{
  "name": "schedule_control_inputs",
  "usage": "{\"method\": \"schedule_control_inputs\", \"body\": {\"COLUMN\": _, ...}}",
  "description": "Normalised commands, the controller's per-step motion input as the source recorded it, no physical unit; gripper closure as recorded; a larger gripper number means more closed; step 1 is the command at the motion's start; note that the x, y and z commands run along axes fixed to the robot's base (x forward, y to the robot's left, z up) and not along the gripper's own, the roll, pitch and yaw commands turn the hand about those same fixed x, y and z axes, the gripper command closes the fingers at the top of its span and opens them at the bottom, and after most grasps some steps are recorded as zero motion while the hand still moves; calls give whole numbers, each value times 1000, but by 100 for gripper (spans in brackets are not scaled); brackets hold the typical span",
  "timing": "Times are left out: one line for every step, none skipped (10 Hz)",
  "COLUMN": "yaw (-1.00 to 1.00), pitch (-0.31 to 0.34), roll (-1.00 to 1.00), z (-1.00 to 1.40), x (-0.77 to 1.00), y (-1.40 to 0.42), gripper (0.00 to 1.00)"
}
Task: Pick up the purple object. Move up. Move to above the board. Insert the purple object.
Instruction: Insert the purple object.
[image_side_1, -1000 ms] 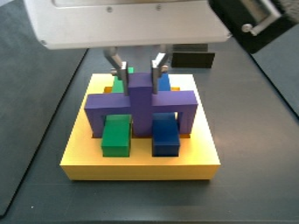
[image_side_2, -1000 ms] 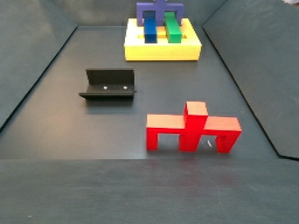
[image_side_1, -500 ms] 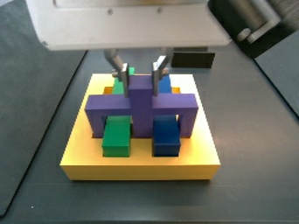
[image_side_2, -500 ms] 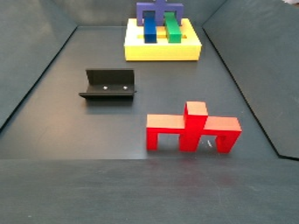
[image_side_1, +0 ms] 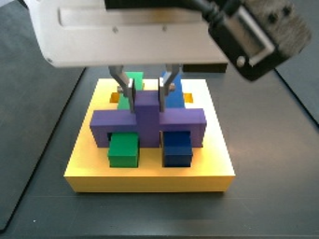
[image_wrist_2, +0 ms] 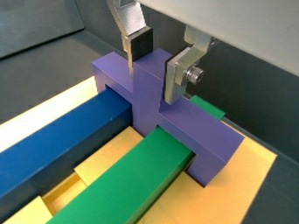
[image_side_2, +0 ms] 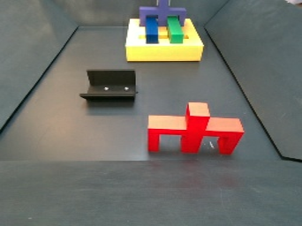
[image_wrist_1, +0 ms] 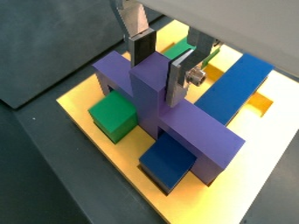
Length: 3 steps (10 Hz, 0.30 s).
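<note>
The tool (image_wrist_1: 162,54) hangs straight down from the arm's white wrist housing, which fills the upper part of a side view, and its 2 flat silver fingers (image_wrist_2: 179,73) with dark pads point downward. In both wrist views the fingers stand on either side of the central upright stem of the purple object (image_wrist_1: 163,105), close against it, though whether the pads actually press on it cannot be told. In a side view the tool (image_side_1: 147,82) shows its 2 fingertips flanking the top of that stem.
</note>
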Motion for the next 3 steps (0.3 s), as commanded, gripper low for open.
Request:
{"method": "schedule_control_inputs", "body": {"yaw": 0, "pitch": -69, "roll": 0, "z": -757, "x": 217, "y": -17, "gripper": 100}}
{"method": "schedule_control_inputs", "body": {"yaw": 0, "pitch": -91, "roll": 0, "z": -591, "x": 34, "y": 0, "gripper": 100}}
{"method": "schedule_control_inputs", "body": {"yaw": 0, "pitch": 0, "roll": 0, "z": 0, "x": 0, "y": 0, "gripper": 100}}
